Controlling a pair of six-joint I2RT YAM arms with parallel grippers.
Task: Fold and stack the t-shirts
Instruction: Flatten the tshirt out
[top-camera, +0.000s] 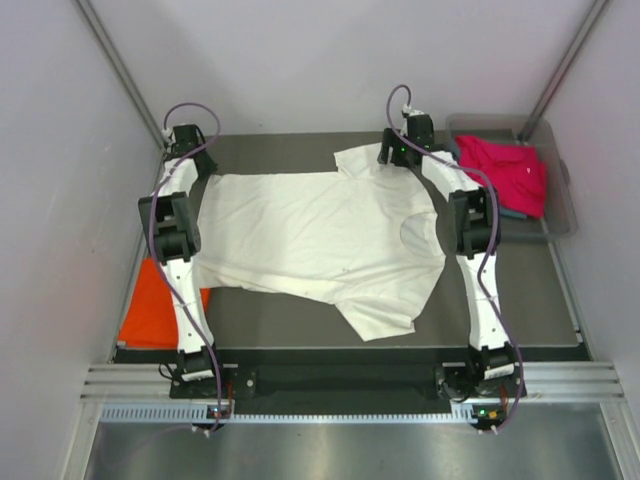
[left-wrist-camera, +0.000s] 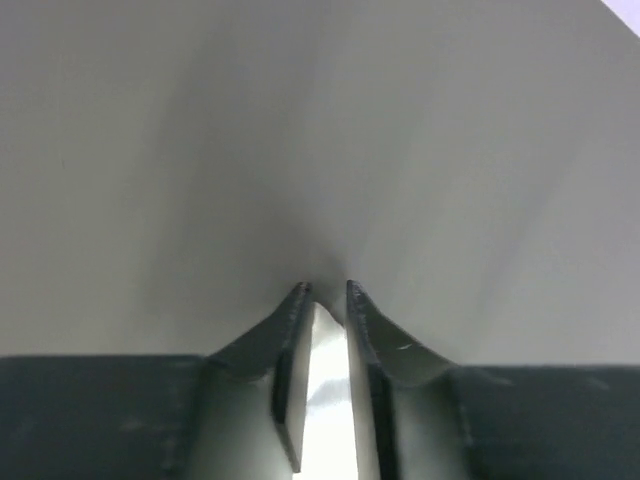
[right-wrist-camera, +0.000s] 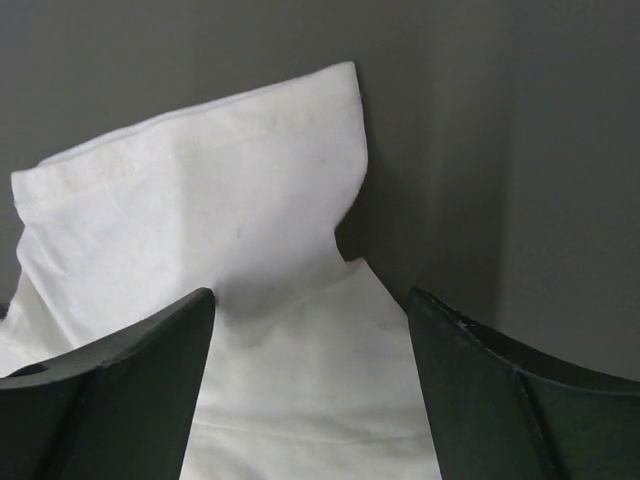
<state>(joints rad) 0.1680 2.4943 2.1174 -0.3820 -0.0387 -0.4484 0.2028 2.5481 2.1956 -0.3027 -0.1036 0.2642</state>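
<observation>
A large cream-white t-shirt (top-camera: 320, 235) lies spread flat on the dark table, collar toward the right. My left gripper (top-camera: 190, 140) is at the shirt's far left corner. In the left wrist view its jaws (left-wrist-camera: 325, 290) stand nearly together with white cloth (left-wrist-camera: 300, 130) pinched between them, and bare grey table lies beyond the tips. My right gripper (top-camera: 400, 152) hangs over the far sleeve. In the right wrist view it (right-wrist-camera: 310, 300) is open wide with the sleeve (right-wrist-camera: 200, 190) lying loose between the fingers. An orange t-shirt (top-camera: 150, 315) lies at the table's left edge.
A clear plastic bin (top-camera: 565, 215) at the far right holds a magenta-pink t-shirt (top-camera: 505, 170) on top of a grey-blue one (top-camera: 515, 212). White walls close in the table on the left, back and right. Both arm bases sit at the near edge.
</observation>
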